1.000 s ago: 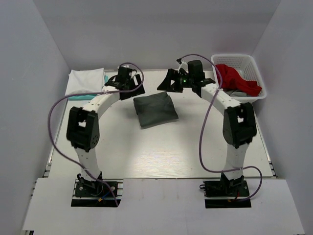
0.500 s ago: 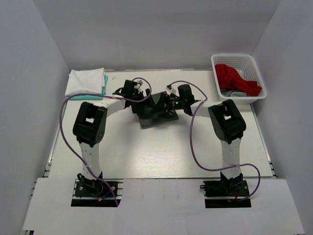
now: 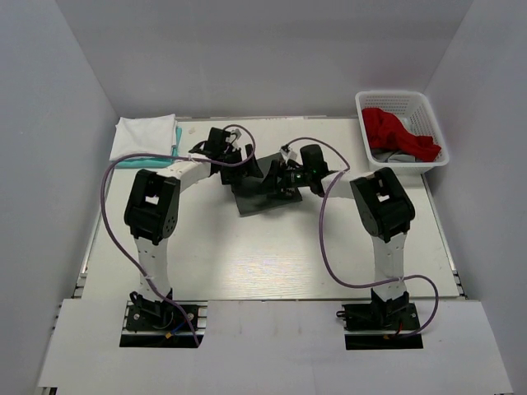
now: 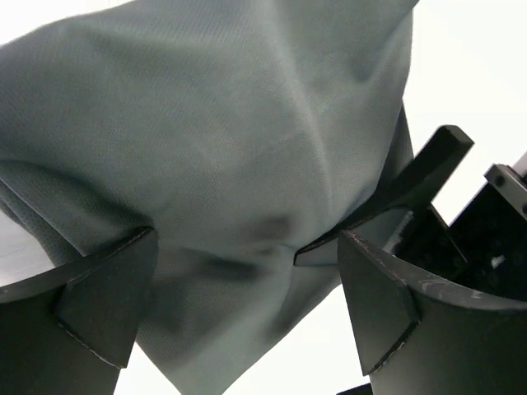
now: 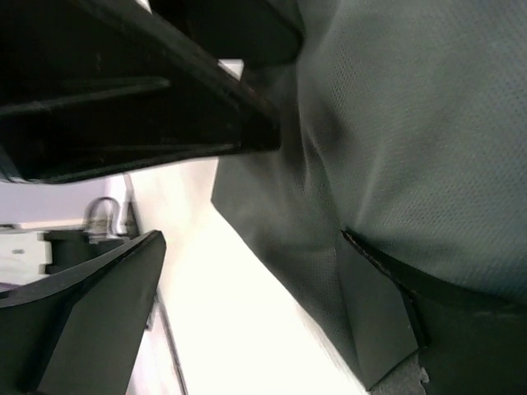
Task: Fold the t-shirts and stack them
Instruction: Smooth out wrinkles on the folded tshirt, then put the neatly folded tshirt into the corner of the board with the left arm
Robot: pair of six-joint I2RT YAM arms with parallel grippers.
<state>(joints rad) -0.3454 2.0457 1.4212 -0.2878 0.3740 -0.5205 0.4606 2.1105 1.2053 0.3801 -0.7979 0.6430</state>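
Grey shirt point(image 3: 257, 202): lies folded mid-table, under both grippers. Left gripper point(image 4: 247, 271): spread wide at its far left edge, cloth bunched between the fingers (not pinched). Right gripper point(image 5: 255, 271): likewise wide, gripping nothing, one finger against the cloth. White shirt point(image 3: 144, 137) atop teal shirt point(image 3: 177, 138), far left corner; red shirt point(image 3: 395, 132) in basket point(image 3: 395, 95).

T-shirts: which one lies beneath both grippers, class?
The dark grey cloth t-shirt, mid-table; the white one lies on the teal one far left, the red one in the white lattice basket.

Robot lab cell, grey walls point(image 3: 272, 58), white table point(image 3: 272, 255), 2 bolted arms point(image 3: 387, 210)
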